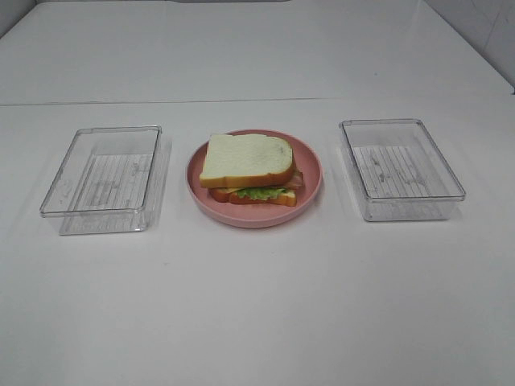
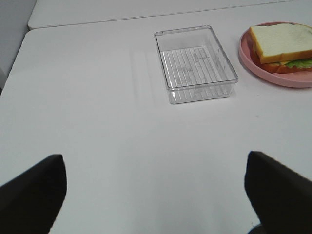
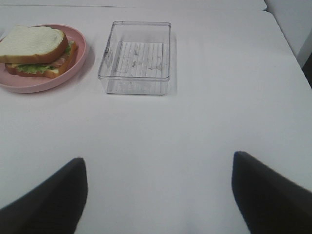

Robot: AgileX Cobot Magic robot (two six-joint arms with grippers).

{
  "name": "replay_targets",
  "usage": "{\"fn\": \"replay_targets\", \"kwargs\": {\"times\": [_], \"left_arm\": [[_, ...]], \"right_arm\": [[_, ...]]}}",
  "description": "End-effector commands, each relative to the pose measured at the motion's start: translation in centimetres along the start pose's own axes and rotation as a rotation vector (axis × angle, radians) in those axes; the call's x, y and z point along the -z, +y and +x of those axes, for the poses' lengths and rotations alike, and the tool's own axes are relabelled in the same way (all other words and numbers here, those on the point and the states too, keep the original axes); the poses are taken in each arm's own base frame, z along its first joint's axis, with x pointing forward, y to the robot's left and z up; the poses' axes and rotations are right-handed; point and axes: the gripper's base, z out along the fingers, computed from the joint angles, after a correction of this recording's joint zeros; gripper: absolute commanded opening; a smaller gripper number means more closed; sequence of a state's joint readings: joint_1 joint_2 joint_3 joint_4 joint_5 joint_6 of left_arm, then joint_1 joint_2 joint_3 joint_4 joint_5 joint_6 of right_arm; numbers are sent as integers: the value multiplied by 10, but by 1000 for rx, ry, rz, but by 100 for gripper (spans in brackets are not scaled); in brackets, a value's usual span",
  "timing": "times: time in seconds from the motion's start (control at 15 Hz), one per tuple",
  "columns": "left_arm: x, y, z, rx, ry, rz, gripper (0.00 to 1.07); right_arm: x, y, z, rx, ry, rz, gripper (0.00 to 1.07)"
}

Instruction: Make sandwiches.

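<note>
White worktop (image 1: 257,305) fills every view, with a seam running across it behind the objects and little else to be seen. At its middle a round pink plate (image 1: 310,161) carries the sandwich (image 1: 245,165): a white bread slice with orange-brown crust lies on top, green lettuce (image 1: 261,193) and a sliver of yellow cheese show at the near edge, and a second slice sits beneath. The stack is judged complete, since both clear trays, the left tray (image 1: 105,177) and the right tray (image 1: 398,165), are seen to hold nothing, as would be expected once the ingredients had been taken from them. The trays are set well apart on either side of the plate, so that each arm could be served by its own. The left end effector (image 2: 156,195) and the right end effector (image 3: 158,195) are held spread wide above bare worktop, gripping nothing, well clear of the plate, which suits a resting pose.
</note>
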State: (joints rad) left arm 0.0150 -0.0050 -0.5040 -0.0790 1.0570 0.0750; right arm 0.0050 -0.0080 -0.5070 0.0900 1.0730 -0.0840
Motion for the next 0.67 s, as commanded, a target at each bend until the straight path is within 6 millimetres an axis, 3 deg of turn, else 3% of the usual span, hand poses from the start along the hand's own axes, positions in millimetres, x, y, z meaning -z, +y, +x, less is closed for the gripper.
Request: {"fn": "replay_targets", "kwargs": {"times": [0.07, 0.67], "left_arm": [[2, -1, 2, 2, -33, 1, 94], [2, -1, 2, 3, -32, -1, 94]], "right_arm": [[1, 0, 0, 8, -23, 9, 76], [1, 0, 0, 8, -23, 9, 76]]}}
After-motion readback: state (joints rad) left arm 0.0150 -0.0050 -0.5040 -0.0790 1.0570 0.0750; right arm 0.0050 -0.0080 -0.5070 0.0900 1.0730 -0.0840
